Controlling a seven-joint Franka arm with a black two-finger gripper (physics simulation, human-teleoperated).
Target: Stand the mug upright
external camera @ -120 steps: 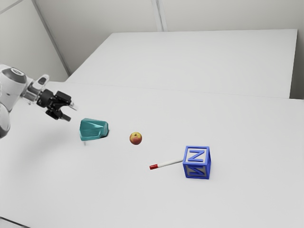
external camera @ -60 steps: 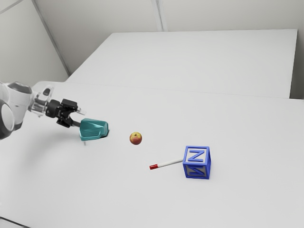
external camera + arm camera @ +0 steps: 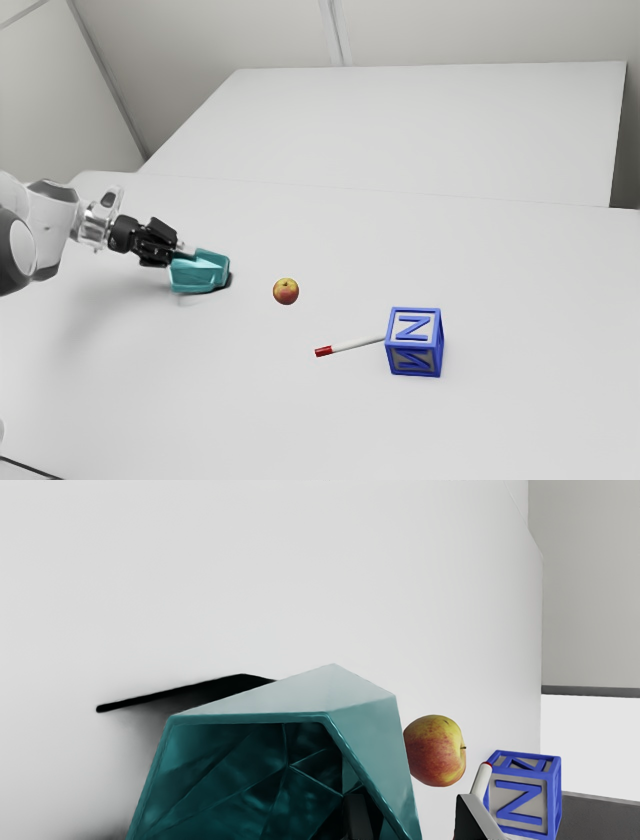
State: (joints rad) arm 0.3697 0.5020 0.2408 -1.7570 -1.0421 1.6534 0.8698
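My gripper (image 3: 183, 254): open, center left of the exterior frame, one finger inside the mug (image 3: 203, 273), one outside. Mug's on its side there, mouth toward me. Beyond: apple (image 3: 286, 292) near center, pen (image 3: 355, 345) lower center, block (image 3: 414, 345) lower right.

Robot arm (image 3: 55, 222) entering from the exterior view's left, its black gripper (image 3: 184, 254) at the teal mug (image 3: 204, 272) lying on its side, with apple (image 3: 286, 292), red-tipped white marker (image 3: 358, 344) and blue-edged letter block (image 3: 415, 342) successively farther right on the white table (image 3: 250, 410).
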